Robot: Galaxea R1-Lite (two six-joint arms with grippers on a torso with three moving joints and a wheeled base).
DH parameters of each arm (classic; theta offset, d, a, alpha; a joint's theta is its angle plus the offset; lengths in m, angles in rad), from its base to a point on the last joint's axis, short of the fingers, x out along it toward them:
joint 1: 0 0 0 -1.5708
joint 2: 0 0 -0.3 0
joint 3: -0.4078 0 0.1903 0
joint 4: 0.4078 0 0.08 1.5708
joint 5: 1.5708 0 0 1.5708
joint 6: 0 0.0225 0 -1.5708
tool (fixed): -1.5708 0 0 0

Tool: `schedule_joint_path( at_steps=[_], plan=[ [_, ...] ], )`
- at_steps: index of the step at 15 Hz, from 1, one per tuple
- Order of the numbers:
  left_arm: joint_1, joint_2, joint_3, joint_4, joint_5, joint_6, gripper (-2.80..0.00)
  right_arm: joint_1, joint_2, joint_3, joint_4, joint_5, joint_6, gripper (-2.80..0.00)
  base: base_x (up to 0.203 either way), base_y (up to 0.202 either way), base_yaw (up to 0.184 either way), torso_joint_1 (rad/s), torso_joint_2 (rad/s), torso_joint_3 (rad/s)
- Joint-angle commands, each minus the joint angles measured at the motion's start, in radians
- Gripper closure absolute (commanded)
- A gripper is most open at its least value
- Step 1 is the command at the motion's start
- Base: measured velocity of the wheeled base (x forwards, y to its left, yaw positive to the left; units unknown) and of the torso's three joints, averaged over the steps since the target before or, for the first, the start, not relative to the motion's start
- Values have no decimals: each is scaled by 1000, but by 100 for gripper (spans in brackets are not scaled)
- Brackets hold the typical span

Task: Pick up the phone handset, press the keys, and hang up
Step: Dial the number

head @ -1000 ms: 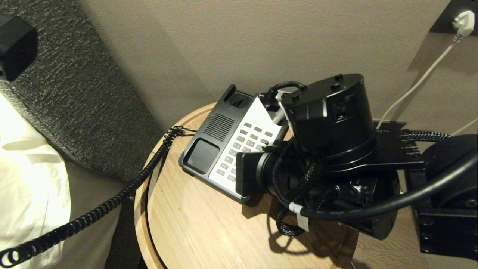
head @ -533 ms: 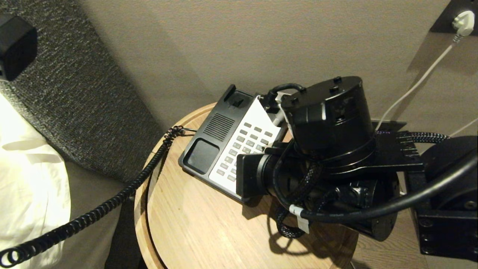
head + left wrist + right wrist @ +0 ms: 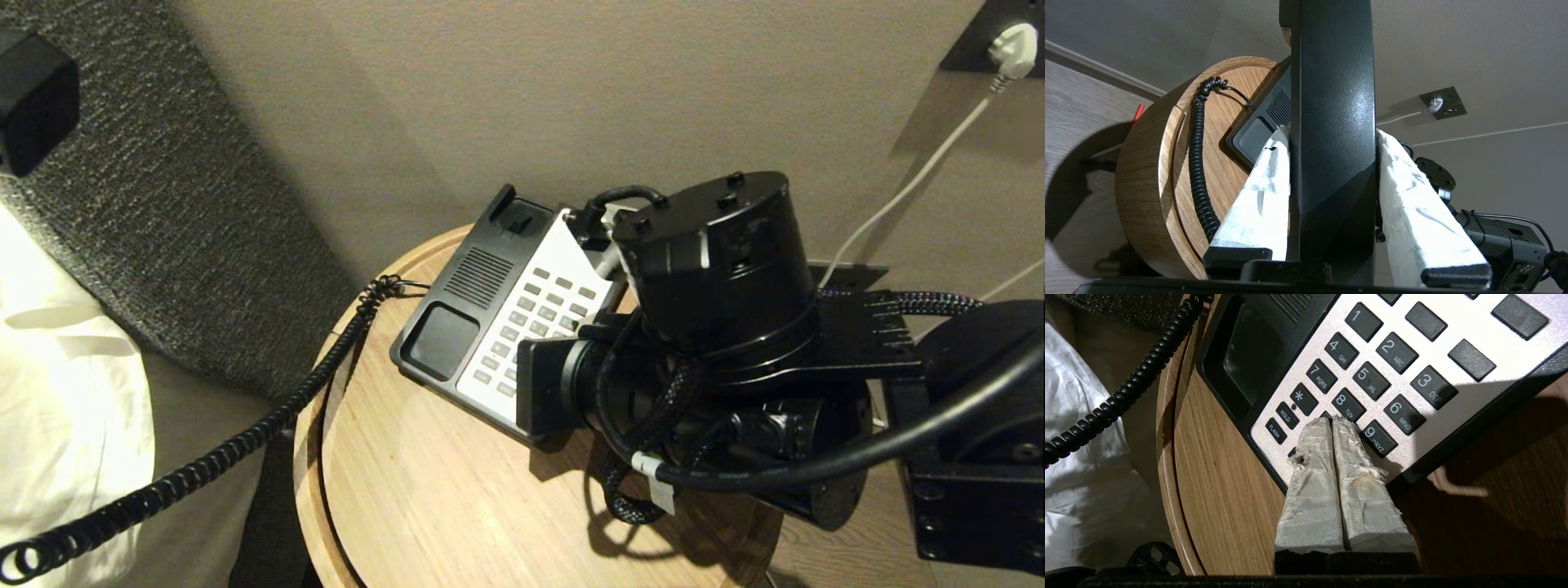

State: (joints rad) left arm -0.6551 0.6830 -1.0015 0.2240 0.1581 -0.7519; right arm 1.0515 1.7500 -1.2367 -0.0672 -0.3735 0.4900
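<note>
Above the round wooden table, the right gripper has its taped fingers pressed together, tips on the phone base keypad below the 8 key, while the left gripper clamps the phone handset beside the table.

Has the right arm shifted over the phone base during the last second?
Barely: against the wall plug, the right arm has crept slightly downward in the head view; the phone base has stayed put.

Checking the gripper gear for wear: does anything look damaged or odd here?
Yes. The white wrap on the right gripper's fingers is frayed, stained and has a small hole. The left gripper's wrap has a small hole too.
</note>
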Motion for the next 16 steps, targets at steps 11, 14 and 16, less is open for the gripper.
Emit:
schedule_joint_path(
  at_steps=[11,14,16],
  plan=[
    [-1,0,0,1,1,-4,0,0,6,-6,-1,-5,-2,0,0,0,0,0,0,0],
    [0,0,1,1,1,-4,0,-1,-7,-14,0,-7,-1,0,0,0,0,0,0,0],
    [0,0,3,1,1,-4,0,-1,-15,-20,-2,-10,-1,0,0,0,0,0,0,0]
  ],
)
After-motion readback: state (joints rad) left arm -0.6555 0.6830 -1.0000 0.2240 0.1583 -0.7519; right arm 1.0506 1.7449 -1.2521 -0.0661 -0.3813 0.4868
